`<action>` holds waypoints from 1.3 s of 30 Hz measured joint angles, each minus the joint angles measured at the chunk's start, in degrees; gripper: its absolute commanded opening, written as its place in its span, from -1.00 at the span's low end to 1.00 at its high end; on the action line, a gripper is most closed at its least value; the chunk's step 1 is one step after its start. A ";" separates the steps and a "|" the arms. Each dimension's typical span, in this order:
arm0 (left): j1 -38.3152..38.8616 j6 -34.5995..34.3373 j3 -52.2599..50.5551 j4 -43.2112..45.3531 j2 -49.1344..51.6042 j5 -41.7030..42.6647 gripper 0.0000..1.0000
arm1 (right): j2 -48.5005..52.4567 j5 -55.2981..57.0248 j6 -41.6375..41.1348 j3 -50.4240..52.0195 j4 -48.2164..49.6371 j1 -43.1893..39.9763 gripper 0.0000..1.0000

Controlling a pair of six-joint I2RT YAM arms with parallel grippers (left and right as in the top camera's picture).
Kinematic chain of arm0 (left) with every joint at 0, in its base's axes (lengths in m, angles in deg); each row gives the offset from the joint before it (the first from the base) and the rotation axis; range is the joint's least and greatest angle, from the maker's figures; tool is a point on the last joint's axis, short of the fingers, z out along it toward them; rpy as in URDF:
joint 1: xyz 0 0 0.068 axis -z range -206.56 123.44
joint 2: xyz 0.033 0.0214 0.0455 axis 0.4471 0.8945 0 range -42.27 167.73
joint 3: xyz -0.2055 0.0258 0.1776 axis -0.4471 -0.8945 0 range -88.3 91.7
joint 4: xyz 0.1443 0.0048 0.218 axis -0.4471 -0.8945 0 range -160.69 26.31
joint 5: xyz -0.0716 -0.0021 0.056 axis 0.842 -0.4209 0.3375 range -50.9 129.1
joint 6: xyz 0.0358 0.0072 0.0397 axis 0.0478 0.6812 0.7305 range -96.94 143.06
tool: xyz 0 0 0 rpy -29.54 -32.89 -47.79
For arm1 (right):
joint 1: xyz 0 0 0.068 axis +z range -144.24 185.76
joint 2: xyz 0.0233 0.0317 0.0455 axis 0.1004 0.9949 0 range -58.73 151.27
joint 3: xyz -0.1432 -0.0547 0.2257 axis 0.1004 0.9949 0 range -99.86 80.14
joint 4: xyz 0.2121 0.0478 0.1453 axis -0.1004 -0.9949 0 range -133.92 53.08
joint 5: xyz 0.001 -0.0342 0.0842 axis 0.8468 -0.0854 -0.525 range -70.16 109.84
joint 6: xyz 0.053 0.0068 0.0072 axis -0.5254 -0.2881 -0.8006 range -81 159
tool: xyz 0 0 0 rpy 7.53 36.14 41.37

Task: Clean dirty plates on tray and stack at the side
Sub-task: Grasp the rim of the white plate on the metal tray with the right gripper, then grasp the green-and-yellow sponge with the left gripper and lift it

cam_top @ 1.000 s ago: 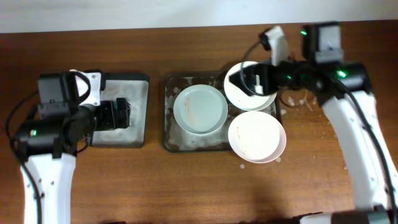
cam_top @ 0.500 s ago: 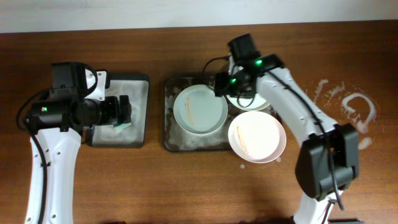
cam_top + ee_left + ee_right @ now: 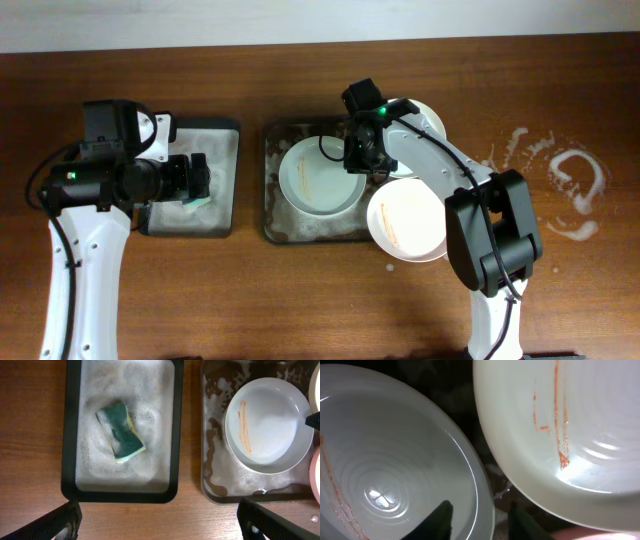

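Observation:
Three white plates show in the overhead view. One plate [image 3: 318, 176] lies in the foamy grey tray [image 3: 271, 205], with a thin orange smear on its left side [image 3: 243, 422]. A second plate [image 3: 425, 120] sits behind the tray's right end, partly under the arm. A third plate [image 3: 412, 222] with orange smears overlaps the tray's front right corner. My right gripper [image 3: 361, 162] straddles the right rim of the tray plate [image 3: 385, 460]. One finger is inside the rim and one outside, with small gaps on both sides. My left gripper [image 3: 160, 522] hangs wide open and empty.
A smaller dark tray [image 3: 217, 216] full of foam holds a green sponge [image 3: 120, 430] under my left gripper [image 3: 197, 180]. White foam splashes [image 3: 570, 190] mark the table at the far right. In the right wrist view another smeared plate [image 3: 560, 425] lies close by on the right.
My right arm has swung left from the back plate to the tray plate's right rim, and its jaws have narrowed. The left arm shifted slightly, then stayed still.

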 measured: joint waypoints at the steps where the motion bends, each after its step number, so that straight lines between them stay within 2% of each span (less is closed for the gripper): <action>1: 0.00 0.00 0.00 0.00 0.00 0.00 0.95 | 0.00 -0.02 -0.52 0.00 -0.33 0.00 -0.32; 13: 0.00 -0.02 0.00 -0.04 0.00 0.00 0.95 | 0.02 -0.02 -2.54 0.04 -2.27 0.00 -0.33; 26: 0.00 -0.57 -0.11 0.04 0.00 -0.22 0.88 | 0.09 0.15 -2.80 5.40 6.03 1.60 -0.73; 31: 0.00 -5.57 -4.79 3.45 0.11 -3.28 0.88 | 0.09 0.13 -3.10 5.40 7.10 2.71 -0.90; 39: 0.00 -18.53 -8.94 9.84 0.15 -7.93 0.89 | 0.59 -0.09 -3.08 5.38 8.00 2.73 -0.92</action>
